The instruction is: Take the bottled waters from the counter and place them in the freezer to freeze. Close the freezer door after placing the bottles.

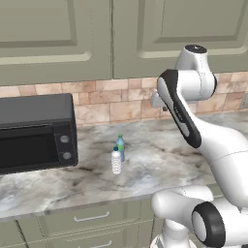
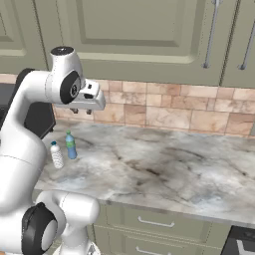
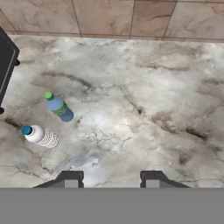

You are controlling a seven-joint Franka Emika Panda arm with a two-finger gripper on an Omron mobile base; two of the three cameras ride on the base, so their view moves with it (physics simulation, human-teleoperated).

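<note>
Fingers: parted and empty. In the hand view the two dark fingertips (image 3: 72,178) rise with bare marbled counter (image 3: 144,109) showing in the gap; gripper (image 3: 111,179) holds nothing.

Hand view. Blue-tinted bottle (image 3: 58,106) with green cap stands upright, up and to the left of the left fingertip, well apart from it. Clear ribbed bottle (image 3: 40,135) with dark blue cap stands further left and nearer the fingers' level, just beside the first. A black appliance corner (image 3: 6,65) lies beyond both, at the left edge.

Left base view. Arm raised above the counter; the hand mostly hidden behind the forearm. Both bottles stand close together, one partly overlapping the other, right of the black appliance.

Right base view. Gripper hangs high over the counter, pointing down. Both bottles stand below it and off toward the appliance side, untouched.

Step in hand, by judgement: approach to the first pick; neither bottle lifted, freezer work not begun.

Next move calls for: shifting the hand over toward the bottles, lowering with fingers spread, straddling one bottle without knocking its close neighbour.
</note>
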